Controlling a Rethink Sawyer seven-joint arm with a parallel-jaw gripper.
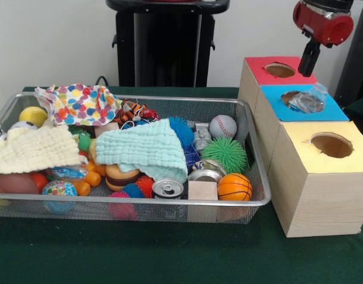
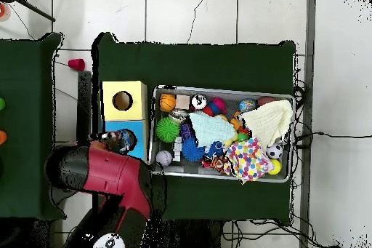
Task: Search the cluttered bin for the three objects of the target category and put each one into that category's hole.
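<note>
The silver mesh bin [image 1: 261, 198] stands on the green table, full of toys, and also shows in the overhead view [image 2: 225, 89]. One see-through plastic bottle [image 1: 309, 99] lies on its side on the blue-topped box [image 1: 335, 112], partly over its round hole [image 1: 289, 96]. In the overhead view the bottle [image 2: 120, 141] lies on the blue top [image 2: 138, 143] beside the arm. My gripper [image 1: 307, 70] hangs above the far red-topped box, up and behind the bottle, apart from it. No other bottle shows clearly in the bin.
A red-topped box [image 1: 270, 70] and a yellow-topped box [image 1: 323, 148] flank the blue one. Silver cans [image 1: 167, 188], a mint cloth [image 1: 143, 148], a cream cloth [image 1: 33, 151], a spotted cloth [image 1: 77, 103] and several balls fill the bin. My red arm [image 2: 109, 172] covers the red box from overhead.
</note>
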